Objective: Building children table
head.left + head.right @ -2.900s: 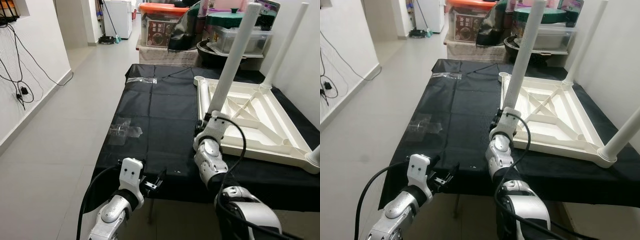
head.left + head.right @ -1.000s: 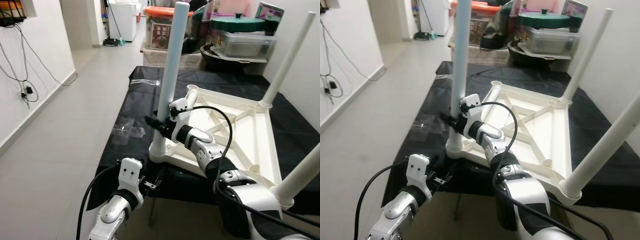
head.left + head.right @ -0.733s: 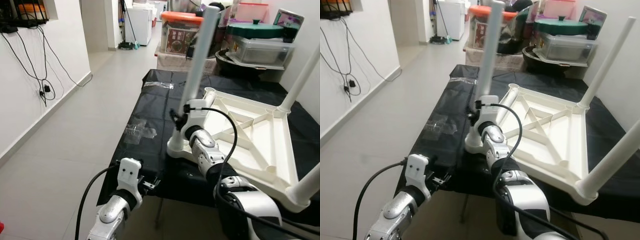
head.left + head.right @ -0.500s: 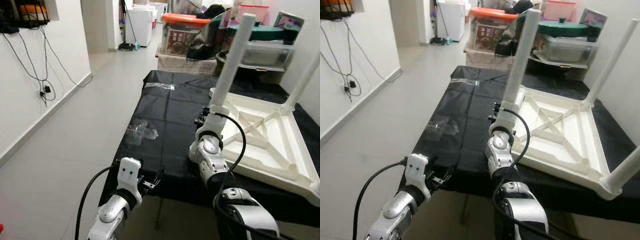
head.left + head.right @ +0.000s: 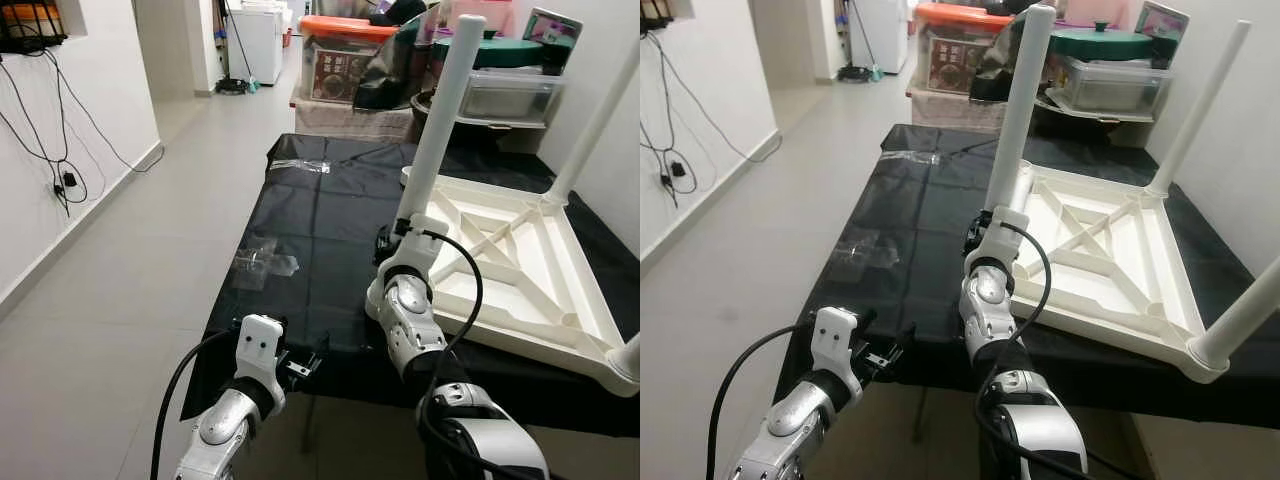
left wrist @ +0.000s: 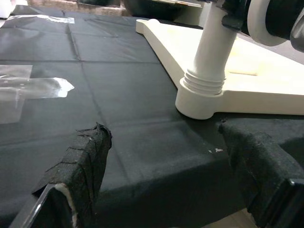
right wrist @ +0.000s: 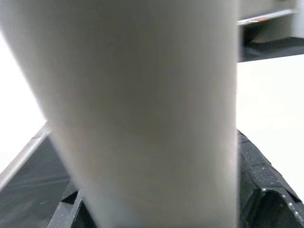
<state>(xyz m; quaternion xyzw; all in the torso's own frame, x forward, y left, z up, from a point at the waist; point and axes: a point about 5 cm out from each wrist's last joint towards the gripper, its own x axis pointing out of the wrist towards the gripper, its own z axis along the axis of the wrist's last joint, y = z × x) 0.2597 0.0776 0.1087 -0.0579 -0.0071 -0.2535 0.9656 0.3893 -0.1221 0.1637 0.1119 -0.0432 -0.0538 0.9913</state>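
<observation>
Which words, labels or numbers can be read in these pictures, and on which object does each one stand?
None can be read.
Dark printed label on the orange-lidded storage box: too small and blurred to read.
Upturned white table, its leg and the black cloth: no text visible.

Bare black cloth (image 5: 320,230); plastic wrappers (image 5: 262,265)

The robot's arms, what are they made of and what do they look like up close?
Both arms are glossy silver-white shells built of rounded, bulbous joints, with thick black cables looping outside them. The left arm ends in a white boxy wrist block and a small black gripper. The right arm has the same look. Seen close, the left fingers are black with a rough, woven-looking wrap, frayed at the tip.
</observation>
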